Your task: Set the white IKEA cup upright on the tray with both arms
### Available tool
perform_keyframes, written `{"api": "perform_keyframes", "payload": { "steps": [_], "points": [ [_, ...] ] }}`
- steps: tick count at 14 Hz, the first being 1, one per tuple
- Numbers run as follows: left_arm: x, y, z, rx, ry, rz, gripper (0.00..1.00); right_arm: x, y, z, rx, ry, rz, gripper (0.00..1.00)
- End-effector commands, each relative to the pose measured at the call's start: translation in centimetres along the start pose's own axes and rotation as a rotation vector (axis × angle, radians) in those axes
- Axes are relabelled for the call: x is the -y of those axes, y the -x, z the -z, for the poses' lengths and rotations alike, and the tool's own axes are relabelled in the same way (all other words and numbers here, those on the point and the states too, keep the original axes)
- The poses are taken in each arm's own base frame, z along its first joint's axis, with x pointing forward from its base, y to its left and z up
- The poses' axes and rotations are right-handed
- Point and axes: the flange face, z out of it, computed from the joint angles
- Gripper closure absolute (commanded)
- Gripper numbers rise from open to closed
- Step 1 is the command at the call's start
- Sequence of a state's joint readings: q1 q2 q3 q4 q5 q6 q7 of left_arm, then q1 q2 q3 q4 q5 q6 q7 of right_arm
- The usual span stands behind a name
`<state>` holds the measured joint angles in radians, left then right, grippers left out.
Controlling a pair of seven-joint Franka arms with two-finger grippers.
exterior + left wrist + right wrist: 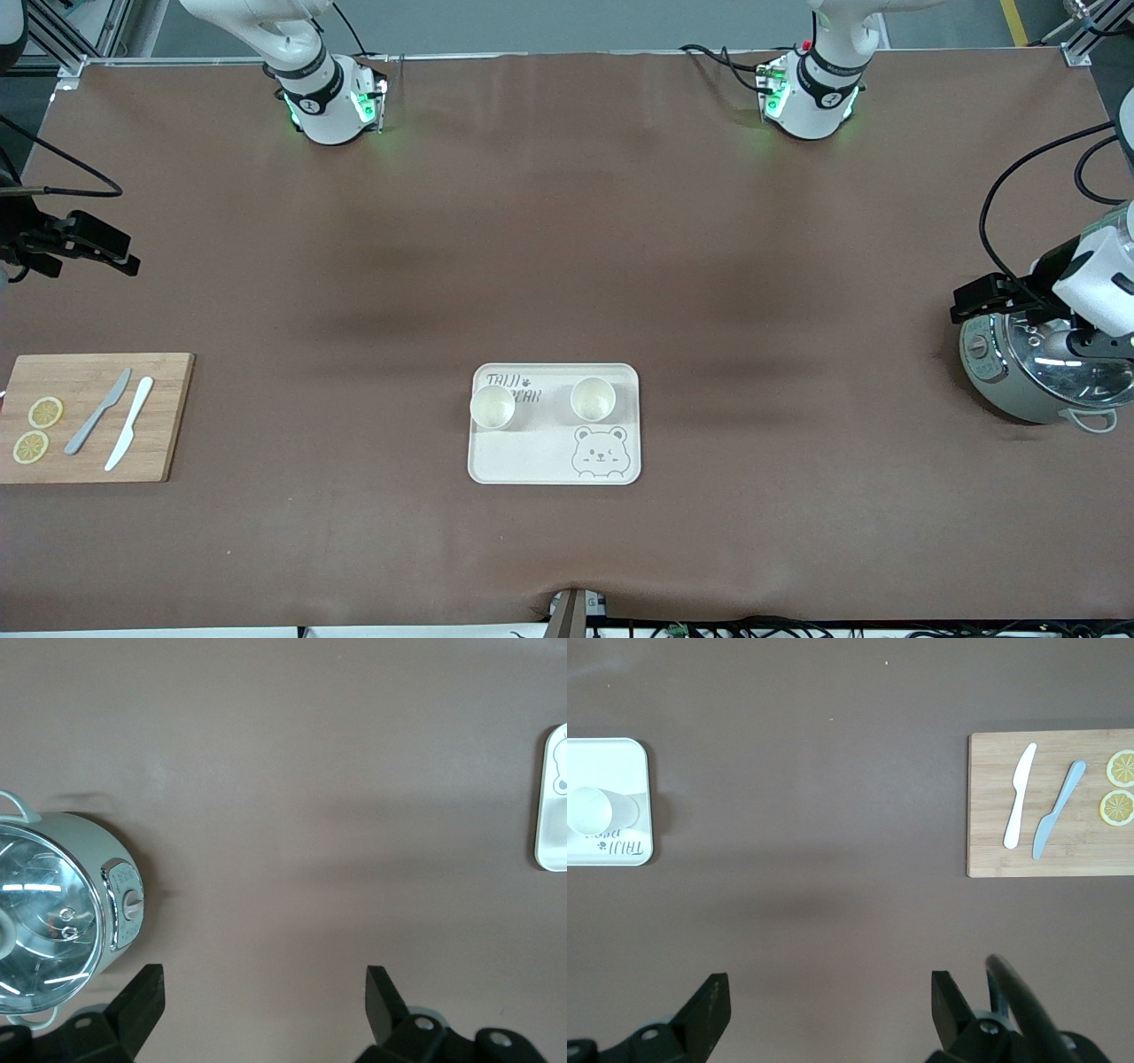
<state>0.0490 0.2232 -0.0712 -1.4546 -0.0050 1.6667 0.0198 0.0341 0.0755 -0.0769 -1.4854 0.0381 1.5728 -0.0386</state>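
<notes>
Starting at the right arm's end of the brown worktop [567, 266]: there's a wooden board [93, 416] with two lemon slices [37, 430], a grey knife [97, 411] and a white knife [129, 423] lying side by side on it. The right tool [124, 257] hangs over bare worktop up that end, farther from the front camera than the board, and the right wrist view shows its fingers [709, 1005] spread wide with nothing between them. That arm just waits.

Middle of the worktop is the cream tray [532, 465]. It reads "TAIJI BEAR" in grey along the edge farther from the camera, with a little paw mark after TAIJI, and a bear face is drawn in the near corner toward the left arm's end. Two white cups sit upright on it, mouths up: one cup [493, 407] partly covering the lettering, the second cup [593, 399] just beside it, not touching. No brand mark readable on either cup.

Both tools are well apart from the tray and cups.

At the left arm's end, the left tool [966, 306] hovers over bare worktop beside a pale green cooker [1032, 372] with a glass lid, fingers [146, 992] also spread and empty. Also waiting.
</notes>
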Motion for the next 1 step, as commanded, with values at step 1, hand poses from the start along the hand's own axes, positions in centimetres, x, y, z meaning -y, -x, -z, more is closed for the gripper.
{"api": "perform_keyframes", "payload": {
  "steps": [1],
  "points": [
    [-0.05,-0.22,0.49,-0.008,-0.01,-0.005,0.0,0.11,0.56,0.64,0.002,0.014,0.009,0.0]
  ]
}}
